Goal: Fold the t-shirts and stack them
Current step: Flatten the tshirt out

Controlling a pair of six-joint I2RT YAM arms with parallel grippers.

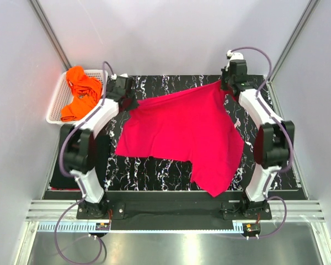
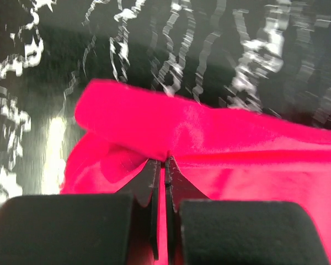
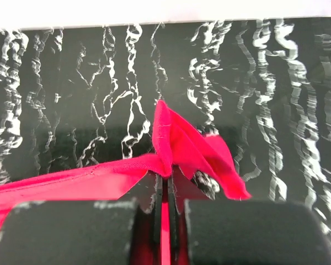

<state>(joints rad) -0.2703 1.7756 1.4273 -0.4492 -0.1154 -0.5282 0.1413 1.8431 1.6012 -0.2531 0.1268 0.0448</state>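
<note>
- The hot pink t-shirt (image 1: 182,135) lies across the middle of the black white-veined mat (image 1: 149,171), with its far hem drawn in a line between the two grippers.
- The left gripper (image 1: 128,102) is clenched on the shirt's 10 o'clock corner. In the left wrist view its jaws are closed with pink cloth pinched between them.
- The right gripper (image 1: 225,84) is clamped on the 1 o'clock corner. The right wrist view shows a peak of cloth standing above the closed jaws.
- The shirt's 3 o'clock edge runs just beside the right arm (image 1: 267,143), and a point of cloth reaches toward 5 o'clock near the mat's near edge.
- Bare mat shows from 6 to 8 o'clock and in a strip at 12 o'clock.
- A white lattice basket (image 1: 56,107) sits at 10 o'clock on the mat, beside the left arm (image 1: 94,124), and holds the crumpled orange t-shirts (image 1: 81,91).
</note>
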